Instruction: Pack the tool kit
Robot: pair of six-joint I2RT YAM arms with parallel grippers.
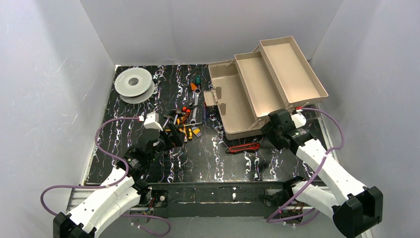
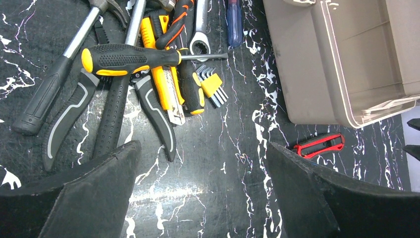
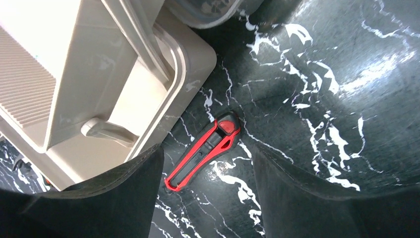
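Note:
The tan toolbox point(image 1: 247, 99) stands open at the back right with its tiered trays point(image 1: 292, 67) spread out; it also shows in the left wrist view point(image 2: 341, 54) and the right wrist view point(image 3: 74, 79). A pile of tools point(image 1: 184, 121) lies left of it: a yellow-black screwdriver point(image 2: 129, 58), pliers point(image 2: 67, 116), a silver wrench point(image 2: 199, 29), a hex key set point(image 2: 213, 85), a yellow knife point(image 2: 163, 84). A red-black utility knife point(image 1: 243, 147) lies in front of the box point(image 3: 205, 151). My left gripper point(image 2: 203, 163) is open and empty above the table, near the pile. My right gripper point(image 3: 208, 171) is open over the red knife.
A round grey-white spool point(image 1: 133, 84) sits at the back left. White walls enclose the black marbled table point(image 1: 218, 163). Purple cables loop beside both arms. The toolbox's near corner point(image 3: 198, 54) is close to my right gripper.

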